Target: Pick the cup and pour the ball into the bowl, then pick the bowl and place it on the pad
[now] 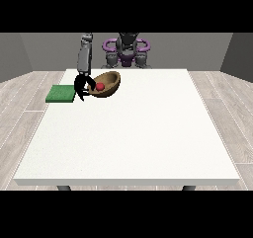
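Now, hand [81, 88]: at the view's left, curled on the bowl [109, 83] rim, so you can carry it.
Bowl: tilted, ball [100, 86] inside.
Pad [61, 94]: just beside, your target.

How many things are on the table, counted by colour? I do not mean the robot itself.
Brown: 1, the bowl, tilted, with the robot hand at the view's left at its rim
Red: 1, the ball inside the bowl
Green: 1, the pad at the table's edge
Total: 3
No cup shows.
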Robot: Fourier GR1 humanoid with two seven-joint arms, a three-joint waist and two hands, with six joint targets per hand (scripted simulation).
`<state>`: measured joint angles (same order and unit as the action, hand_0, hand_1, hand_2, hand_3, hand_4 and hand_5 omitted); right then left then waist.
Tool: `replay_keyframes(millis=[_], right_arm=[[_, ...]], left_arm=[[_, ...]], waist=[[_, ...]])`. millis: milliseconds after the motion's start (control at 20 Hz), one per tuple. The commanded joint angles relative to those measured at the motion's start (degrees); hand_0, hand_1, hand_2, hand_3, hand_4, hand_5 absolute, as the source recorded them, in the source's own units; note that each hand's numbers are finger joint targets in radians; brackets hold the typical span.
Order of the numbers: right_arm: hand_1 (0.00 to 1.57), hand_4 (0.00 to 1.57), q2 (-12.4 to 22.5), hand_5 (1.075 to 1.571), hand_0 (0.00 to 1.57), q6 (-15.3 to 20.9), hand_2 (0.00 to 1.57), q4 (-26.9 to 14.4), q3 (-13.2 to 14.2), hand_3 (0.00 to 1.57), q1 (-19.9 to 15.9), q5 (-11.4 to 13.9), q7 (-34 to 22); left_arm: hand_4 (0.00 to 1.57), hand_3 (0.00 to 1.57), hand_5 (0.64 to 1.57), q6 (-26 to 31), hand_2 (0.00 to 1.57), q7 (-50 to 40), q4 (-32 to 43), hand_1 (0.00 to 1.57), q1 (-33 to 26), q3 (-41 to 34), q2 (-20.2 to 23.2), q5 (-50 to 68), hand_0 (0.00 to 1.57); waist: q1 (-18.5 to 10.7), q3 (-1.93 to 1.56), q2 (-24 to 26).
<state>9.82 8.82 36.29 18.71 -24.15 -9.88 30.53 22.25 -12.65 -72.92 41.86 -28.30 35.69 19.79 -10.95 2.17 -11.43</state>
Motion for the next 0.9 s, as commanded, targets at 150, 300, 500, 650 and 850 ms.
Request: replay_keyframes(millis=[150,300,500,650,850], right_arm=[[1.57,1.0,4.6,1.546,1.57,6.8,1.57,-0.9,-3.7,1.24,1.5,4.7,-14.9],[1.57,1.0,8.1,1.545,1.57,8.5,1.57,1.5,-6.4,1.18,-1.8,7.0,-23.8],[1.57,1.04,12.5,1.558,1.57,3.2,1.57,5.3,-9.2,1.03,-3.3,8.0,-33.4],[1.57,1.06,15.7,1.556,1.57,1.4,1.57,6.5,-9.7,0.87,-7.2,8.7,-38.7],[1.57,1.09,20.2,1.568,1.57,-3.8,1.57,8.3,-9.1,0.68,-7.9,8.1,-40.9]], left_arm=[[1.17,0.0,1.531,1.6,0.0,3.3,3.7,0.0,-4.0,-0.9,-0.3,-0.8,0.0],[1.19,0.0,1.526,1.7,0.0,2.1,7.1,0.0,-4.2,-1.3,1.0,-0.9,0.0],[1.2,0.0,1.539,3.0,0.0,8.1,13.7,0.0,-9.3,-5.3,4.6,-2.7,0.0],[1.2,0.0,1.537,3.3,0.0,8.6,14.9,0.0,-8.5,-5.3,6.3,-2.6,0.0],[1.2,0.0,1.541,2.5,0.0,11.2,16.2,0.0,-10.5,-5.0,6.4,-4.0,0.0]], waist=[[0.8,-1.81,0.9],[3.4,-1.86,5.0],[9.0,-1.96,7.1],[10.0,-2.09,7.3],[12.3,-2.13,7.4]])
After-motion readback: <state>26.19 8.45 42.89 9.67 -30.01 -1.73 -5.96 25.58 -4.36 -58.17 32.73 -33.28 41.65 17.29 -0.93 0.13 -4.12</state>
